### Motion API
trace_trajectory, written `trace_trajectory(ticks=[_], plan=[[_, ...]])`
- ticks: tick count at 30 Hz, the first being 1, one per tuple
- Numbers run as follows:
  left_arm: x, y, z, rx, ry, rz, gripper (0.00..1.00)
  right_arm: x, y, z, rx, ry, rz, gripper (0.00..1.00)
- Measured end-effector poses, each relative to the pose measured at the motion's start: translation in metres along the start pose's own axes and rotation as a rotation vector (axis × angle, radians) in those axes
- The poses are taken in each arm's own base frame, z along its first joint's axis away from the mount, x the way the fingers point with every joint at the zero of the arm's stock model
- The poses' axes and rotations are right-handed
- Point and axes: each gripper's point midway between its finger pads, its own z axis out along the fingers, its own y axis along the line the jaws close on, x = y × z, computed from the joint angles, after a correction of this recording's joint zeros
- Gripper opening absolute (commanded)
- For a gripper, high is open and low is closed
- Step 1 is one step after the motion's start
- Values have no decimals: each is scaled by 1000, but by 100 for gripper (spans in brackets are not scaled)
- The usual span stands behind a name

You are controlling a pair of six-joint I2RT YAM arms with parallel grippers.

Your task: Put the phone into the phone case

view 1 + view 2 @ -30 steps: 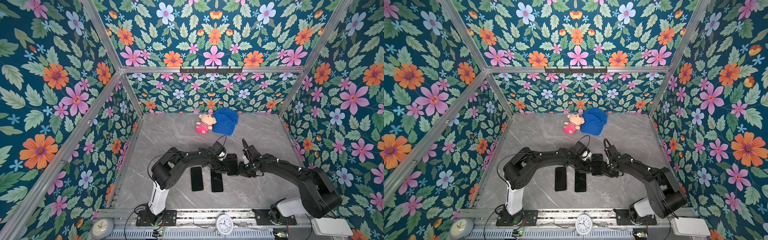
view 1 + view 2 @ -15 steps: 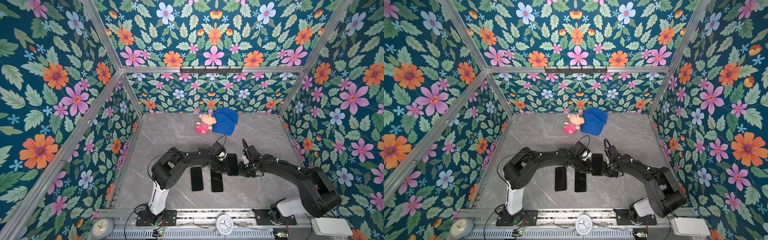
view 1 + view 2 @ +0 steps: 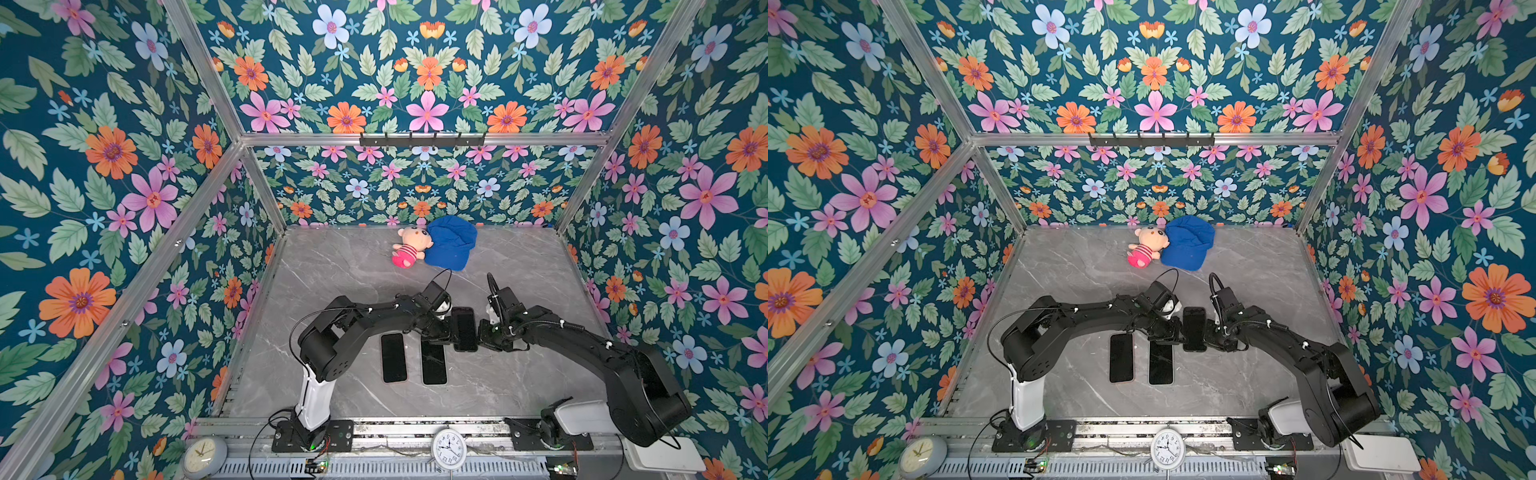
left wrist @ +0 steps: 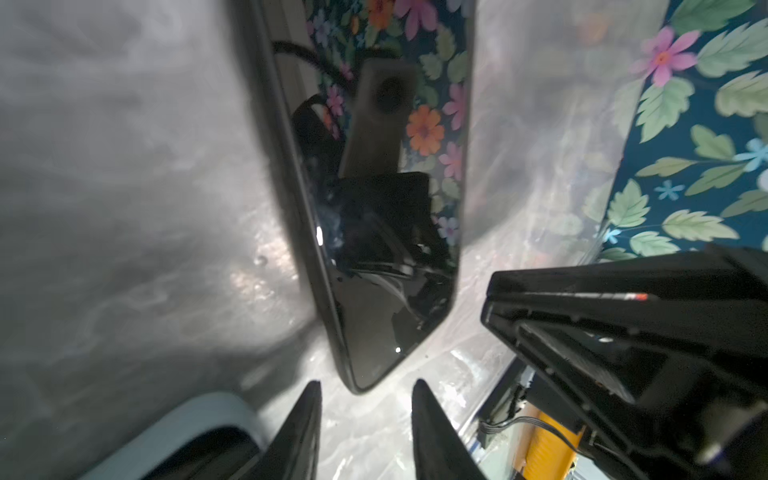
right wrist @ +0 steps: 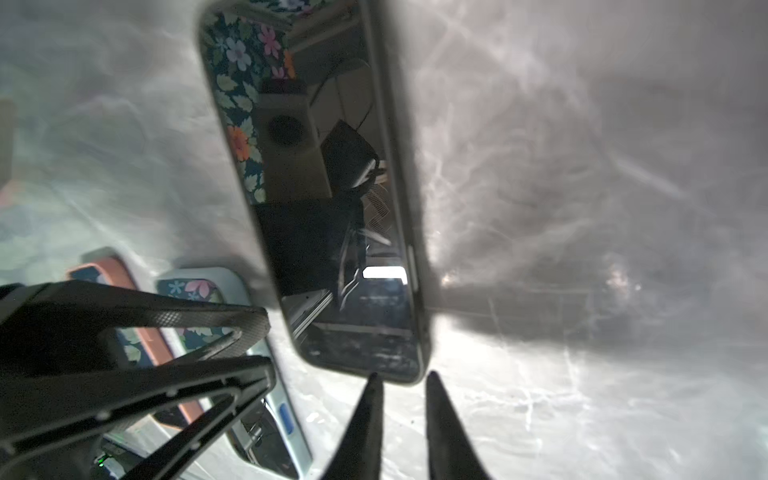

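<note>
Dark phone (image 3: 464,329) flat on marble table (image 3: 519,386), left gripper (image 4: 365,399) at phone's left edge, jaws apart, right gripper (image 5: 402,386) at its right edge, jaws narrowly apart, two more handsets (image 3: 394,357) just beside phone, blue cap (image 3: 451,243) well beyond.

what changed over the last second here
Only the two arms shifted slightly. The phone still lies between the left tool and right tool, both with fingers apart; the orange-rimmed phone, pale-rimmed phone, doll and blue cap stayed put.
</note>
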Motion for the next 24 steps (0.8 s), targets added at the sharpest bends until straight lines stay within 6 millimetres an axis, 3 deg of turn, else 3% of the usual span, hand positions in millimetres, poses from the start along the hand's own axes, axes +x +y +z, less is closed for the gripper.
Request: trace_trajectory(ticks=[5, 13, 17, 24], plan=[[-38, 4, -11, 11, -62, -8, 43, -36, 4, 2, 23, -35, -2, 34], [-70, 18, -4, 8, -61, -16, 46, -82, 17, 19, -18, -35, -51, 37], [-79, 20, 2, 14, -53, -14, 46, -92, 14, 28, -22, -20, -53, 37], [-73, 14, 16, 64, -5, -2, 45, -96, 17, 32, -37, -15, -69, 37]])
